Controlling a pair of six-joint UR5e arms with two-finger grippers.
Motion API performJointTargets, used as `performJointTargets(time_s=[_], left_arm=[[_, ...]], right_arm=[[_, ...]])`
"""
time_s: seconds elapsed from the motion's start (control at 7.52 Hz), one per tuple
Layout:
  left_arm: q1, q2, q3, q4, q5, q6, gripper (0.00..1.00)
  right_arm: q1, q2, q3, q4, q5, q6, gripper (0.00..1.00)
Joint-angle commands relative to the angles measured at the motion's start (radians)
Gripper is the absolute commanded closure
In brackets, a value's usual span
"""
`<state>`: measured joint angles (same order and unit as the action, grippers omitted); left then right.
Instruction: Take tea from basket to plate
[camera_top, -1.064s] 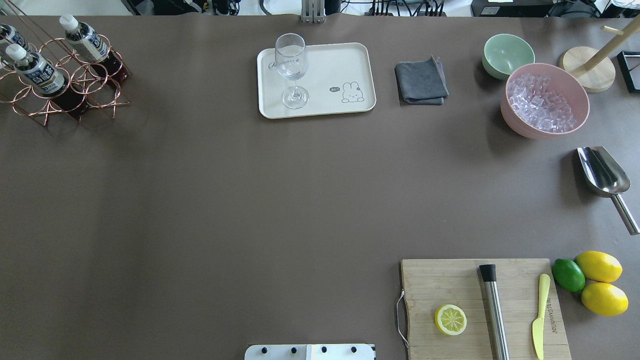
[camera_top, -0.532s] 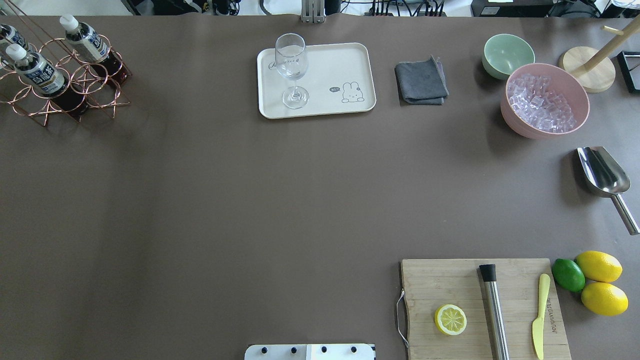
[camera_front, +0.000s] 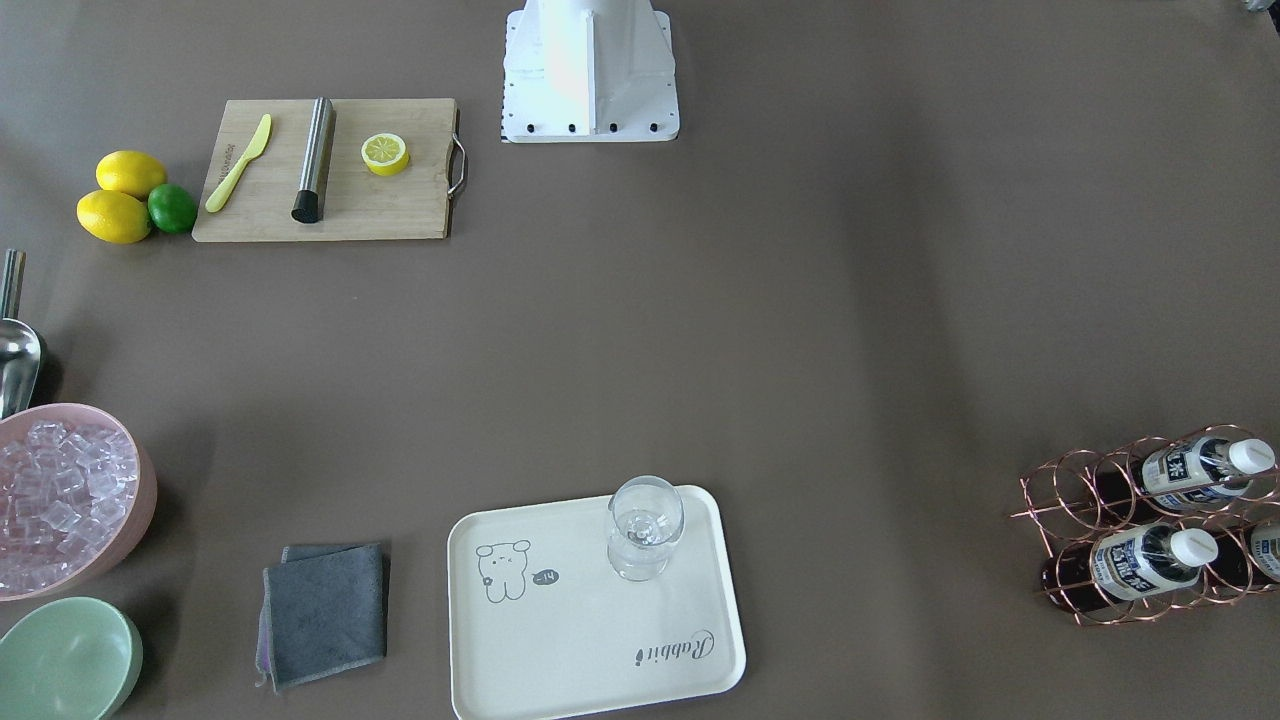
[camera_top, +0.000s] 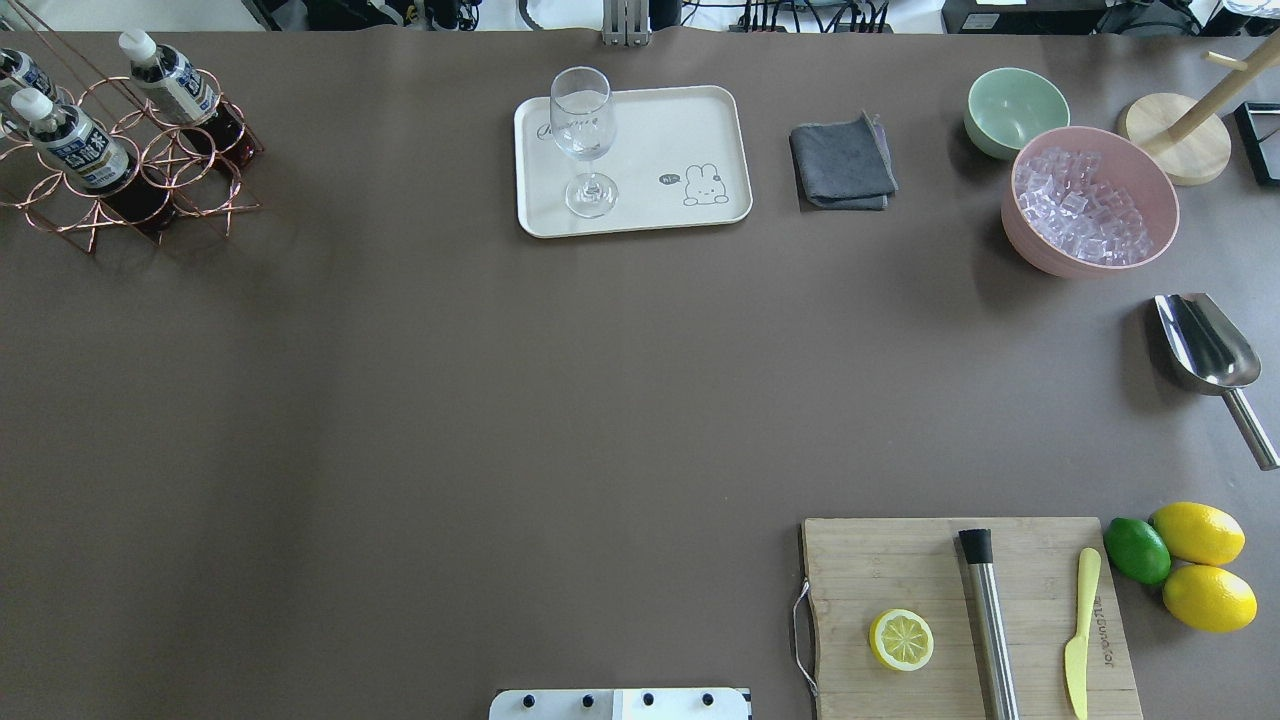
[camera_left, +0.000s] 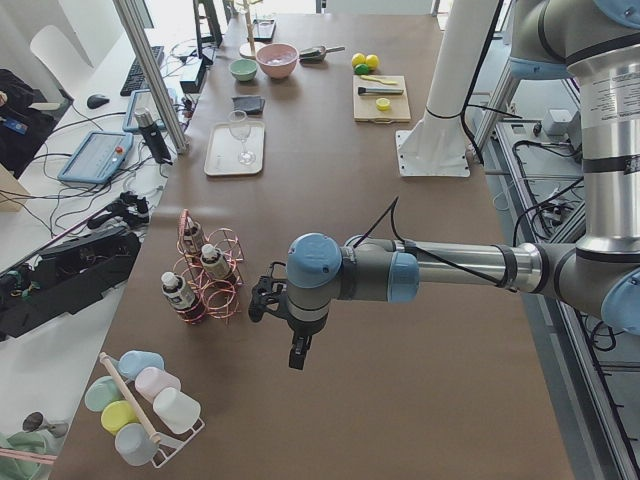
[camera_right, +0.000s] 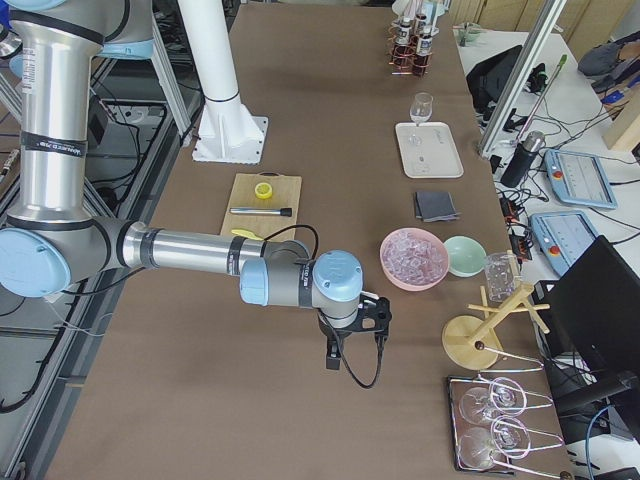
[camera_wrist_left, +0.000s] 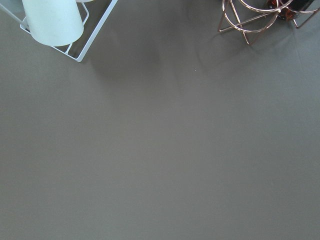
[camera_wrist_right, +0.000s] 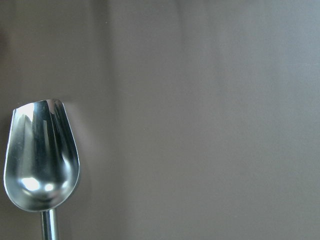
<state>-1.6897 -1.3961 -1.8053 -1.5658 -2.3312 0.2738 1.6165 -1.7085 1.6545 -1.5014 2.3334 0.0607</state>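
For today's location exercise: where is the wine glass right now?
In the overhead view the wine glass stands on the cream tray, at its left end, left of the grey cloth.

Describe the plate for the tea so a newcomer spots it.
On the brown table, go to the far edge's middle in the overhead view. The cream rectangular tray lies there, beside a folded grey cloth. Only it carries a clear wine glass and a cartoon drawing.

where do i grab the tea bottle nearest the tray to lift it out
Grip the tea bottle at its neck just under the white cap, coming straight down from above: it stands upright, its body ringed by a wire cell of the basket, only the top clear.
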Motion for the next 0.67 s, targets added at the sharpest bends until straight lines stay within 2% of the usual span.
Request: performJointTargets(time_s=[0.0, 0.27, 0.53], left_arm=[[0.002, -0.043, 0.0, 0.003, 0.006, 0.039, 0.03], [0.036, -0.098, 0.021, 0.009, 0.006, 0.115, 0.03], [0.057, -0.249, 0.093, 0.007, 0.012, 0.184, 0.03]], right_arm=[[-0.006, 0.001, -0.001, 0.003, 0.003, 0.001, 0.0], [-0.006, 0.004, 0.004, 0.004, 0.006, 0.002, 0.0], [-0.006, 0.003, 0.008, 0.003, 0.026, 0.002, 0.0]])
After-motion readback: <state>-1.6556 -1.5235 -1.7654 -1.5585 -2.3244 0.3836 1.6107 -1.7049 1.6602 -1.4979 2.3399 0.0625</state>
